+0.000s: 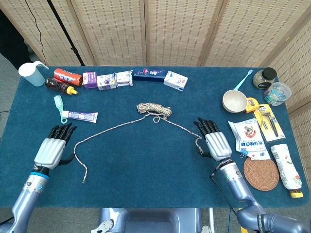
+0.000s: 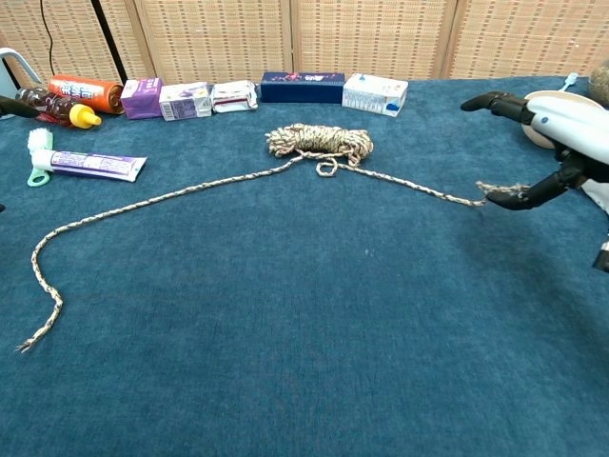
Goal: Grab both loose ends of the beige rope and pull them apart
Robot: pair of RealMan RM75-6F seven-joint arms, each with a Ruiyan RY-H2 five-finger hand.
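Note:
The beige rope's coiled bundle (image 1: 154, 109) (image 2: 319, 141) lies mid-table, with one strand running out to each side. The left strand bends and ends loose on the cloth (image 1: 84, 180) (image 2: 30, 338), just right of my left hand (image 1: 52, 147). That hand hovers level above the table with its fingers stretched out and holds nothing. The right strand ends (image 1: 198, 142) (image 2: 493, 190) beside the thumb of my right hand (image 1: 215, 142) (image 2: 557, 133). Its fingers are spread wide and nothing is pinched.
Bottles, small boxes and a dark blue box (image 1: 150, 74) line the far edge. A toothpaste tube (image 1: 79, 115) and brush lie at the left. A bowl (image 1: 234, 101), packets, a coaster (image 1: 261, 173) and jars crowd the right side by my right hand.

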